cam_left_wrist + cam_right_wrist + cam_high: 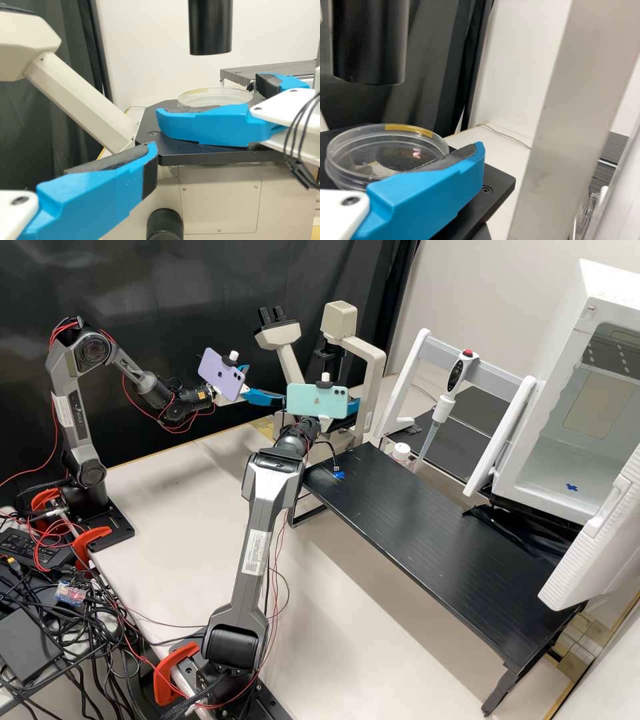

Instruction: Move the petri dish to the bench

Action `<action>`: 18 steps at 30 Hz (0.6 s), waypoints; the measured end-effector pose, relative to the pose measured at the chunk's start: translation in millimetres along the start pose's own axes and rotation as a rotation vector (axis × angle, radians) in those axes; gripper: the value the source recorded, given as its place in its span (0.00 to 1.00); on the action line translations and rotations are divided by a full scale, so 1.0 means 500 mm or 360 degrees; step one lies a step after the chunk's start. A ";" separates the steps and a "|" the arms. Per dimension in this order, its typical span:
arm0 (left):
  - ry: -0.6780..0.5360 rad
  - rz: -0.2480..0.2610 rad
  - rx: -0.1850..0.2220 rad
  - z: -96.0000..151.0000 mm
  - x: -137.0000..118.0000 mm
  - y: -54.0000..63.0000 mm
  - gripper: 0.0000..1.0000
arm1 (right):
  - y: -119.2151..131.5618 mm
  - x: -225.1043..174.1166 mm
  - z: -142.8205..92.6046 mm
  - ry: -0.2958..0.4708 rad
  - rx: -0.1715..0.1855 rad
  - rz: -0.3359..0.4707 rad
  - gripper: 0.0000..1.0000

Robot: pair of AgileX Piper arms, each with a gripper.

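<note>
The clear petri dish (215, 95), also seen in the right wrist view (385, 150), sits on the microscope's black stage (175, 157). My right gripper (340, 405), partly hidden by its phone in the high view, is at the stage with its fingers apart. In the right wrist view one blue finger (430, 195) covers part of the dish's side; whether it touches cannot be told. My left gripper (260, 383) is open to the left of the microscope, away from the dish. One of its fingers (95, 200) appears in the left wrist view.
A beige microscope pillar (570, 110) stands close on the right gripper's right. The black objective or condenser tube (211, 27) hangs above the stage. A raised black bench (433, 533) extends to the right front, with a pipette stand (460, 383) and an open white cabinet (553, 467) behind.
</note>
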 end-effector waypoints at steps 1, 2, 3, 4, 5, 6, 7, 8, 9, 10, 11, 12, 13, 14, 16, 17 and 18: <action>0.0000 0.0000 0.0000 0.000 0.000 0.000 1.00 | -0.003 0.002 0.003 -0.0010 0.0017 -0.0002 0.00; 0.0000 0.0000 0.0000 0.000 0.000 0.000 1.00 | -0.004 0.004 0.005 -0.0022 0.0036 -0.0001 0.00; 0.0000 0.0000 0.0000 0.000 0.000 0.000 1.00 | -0.004 0.005 0.005 -0.0022 0.0037 0.0000 0.00; 0.0000 0.0000 0.0000 0.000 0.000 0.000 1.00 | -0.004 0.006 0.005 -0.0022 0.0043 0.0003 0.00; 0.0000 0.0000 0.0000 0.000 0.000 0.000 1.00 | -0.005 0.006 0.005 -0.0023 0.0042 0.0002 0.00; 0.0000 0.0000 0.0000 0.000 0.000 0.000 1.00 | -0.005 0.006 0.005 -0.0023 0.0042 0.0002 0.00; 0.0000 0.0000 0.0000 0.000 0.000 0.000 1.00 | -0.005 0.006 0.005 -0.0023 0.0042 0.0002 0.00; 0.0000 0.0000 0.0000 0.000 0.000 0.000 1.00 | -0.005 0.006 0.005 -0.0023 0.0045 0.0002 0.00; 0.0000 0.0000 0.0000 0.000 0.000 0.000 1.00 | -0.005 0.006 0.005 -0.0022 0.0055 0.0002 0.00; 0.0000 0.0000 0.0000 0.000 0.000 0.000 1.00 | -0.005 0.006 0.005 -0.0022 0.0068 0.0002 0.00; 0.0000 0.0000 0.0000 0.000 0.000 0.000 1.00 | -0.005 0.006 0.005 -0.0022 0.0072 0.0002 0.00; 0.0000 0.0000 0.0000 0.000 0.000 0.000 1.00 | -0.005 0.006 0.005 -0.0022 0.0076 0.0002 0.00; 0.0000 0.0000 0.0000 0.000 0.000 0.000 1.00 | -0.005 0.006 0.005 -0.0020 0.0077 0.0002 0.00; 0.0000 0.0000 0.0000 0.000 0.000 0.000 1.00 | -0.005 0.006 0.005 -0.0020 0.0077 0.0002 0.00; 0.0000 0.0000 0.0000 0.000 0.000 0.000 1.00 | -0.006 0.006 0.005 -0.0017 0.0080 -0.0001 0.00; 0.0000 0.0000 0.0000 0.000 0.000 0.000 1.00 | -0.007 0.006 0.006 -0.0016 0.0076 -0.0001 0.00; 0.0000 0.0000 0.0000 0.000 0.000 0.000 1.00 | -0.007 0.006 0.005 -0.0011 0.0065 0.0001 0.00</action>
